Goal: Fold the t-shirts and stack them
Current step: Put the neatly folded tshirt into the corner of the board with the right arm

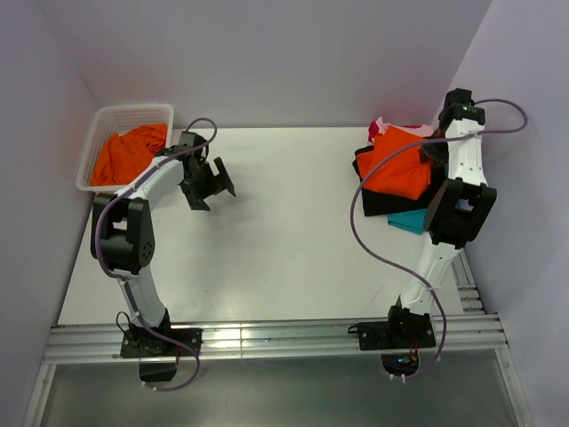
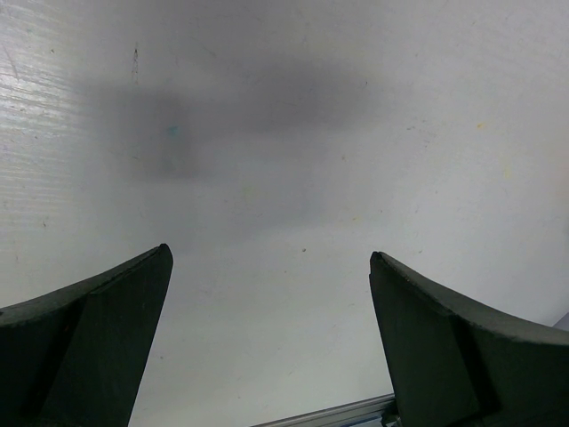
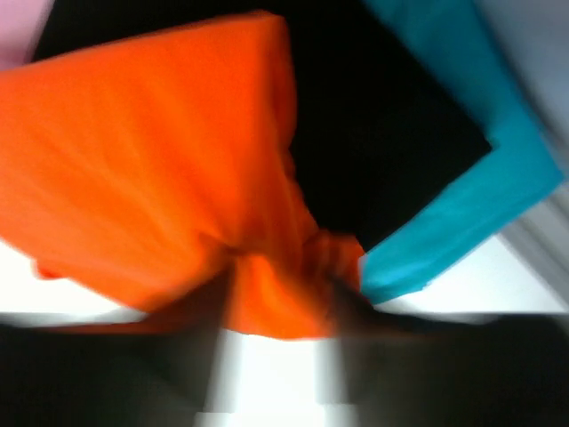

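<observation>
The stack of folded shirts is lying at the far right edge of the table [image 1: 293,231], with an orange t-shirt [image 1: 400,165] sitting on top of a black t-shirt [image 1: 391,203]. A teal t-shirt [image 1: 409,220] is showing at the stack's near side and a pink t-shirt [image 1: 382,129] is peeking out at its far side. The right gripper [image 3: 280,294] is hovering low over this stack, and a bunched corner of the orange t-shirt is sitting between its jaws. The wrist view is too blurred to tell whether they are clamping the fabric or standing apart. More orange t-shirts [image 1: 129,151] are lying crumpled in the basket [image 1: 93,147] at the far left corner. The left gripper [image 1: 209,182] is hanging just beside that basket over bare table, its jaws spread wide and holding nothing, well apart from every shirt.
</observation>
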